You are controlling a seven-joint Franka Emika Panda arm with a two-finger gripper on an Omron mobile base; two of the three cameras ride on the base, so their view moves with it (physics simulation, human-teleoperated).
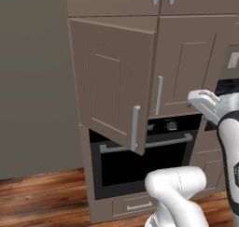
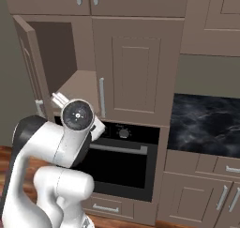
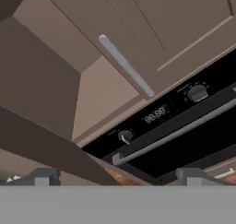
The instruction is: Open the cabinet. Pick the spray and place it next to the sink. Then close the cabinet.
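My fingers (image 3: 115,177) are spread, holding nothing. The cabinet's (image 2: 136,67) left door (image 1: 109,83) hangs ajar; I can't see the spray on the tan shelf (image 2: 79,86) yet. I'd swing that door wider first. Its lower edge juts over the oven (image 2: 124,156), crowding my way in.

The one thing I can read anything on is the oven (image 3: 184,140): the small display (image 3: 154,115) on its black control panel, between the two knobs, shows pale digits. In my hand view they look like "88:88", but they are blurred and I cannot be sure of each figure. In both base views the same panel is too small to make out any characters.
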